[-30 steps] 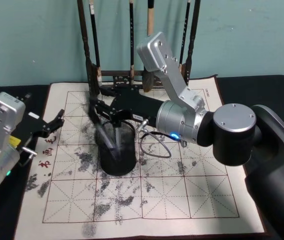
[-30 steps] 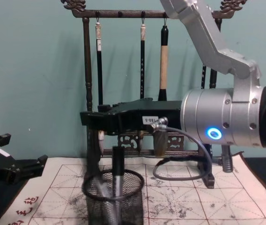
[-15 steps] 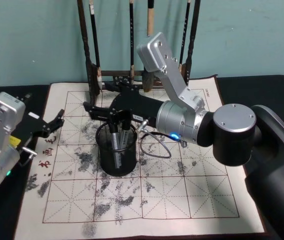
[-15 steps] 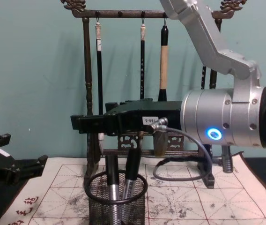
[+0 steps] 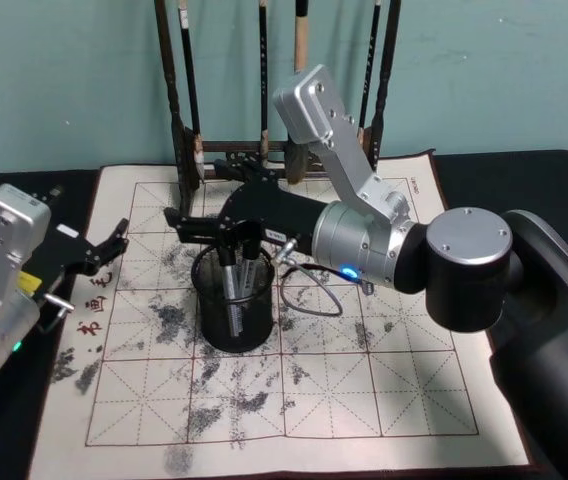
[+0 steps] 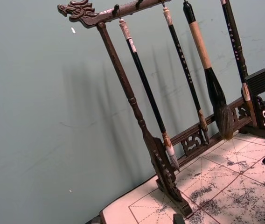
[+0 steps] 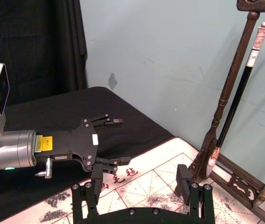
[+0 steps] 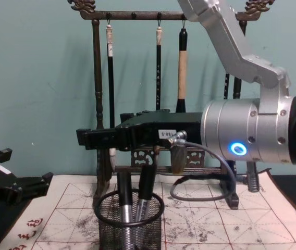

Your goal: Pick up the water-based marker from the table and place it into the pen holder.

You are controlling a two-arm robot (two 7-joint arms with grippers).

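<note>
- Marker [image 8: 146, 188] stands in the pen holder [image 5: 232, 305], leaning on its rim.
- Right gripper [image 5: 209, 205] hangs just above the pens — fingers apart, holding nothing.
- Left gripper [image 5: 104, 247] waits open, far left.
- Pulling back low could knock the holder over.

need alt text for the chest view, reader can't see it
The right gripper hangs open just above a black wire-mesh pen holder on an ink-stained calligraphy mat, with two markers standing inside it. A wooden brush rack stands behind, and the open left gripper sits at the left edge.
</note>
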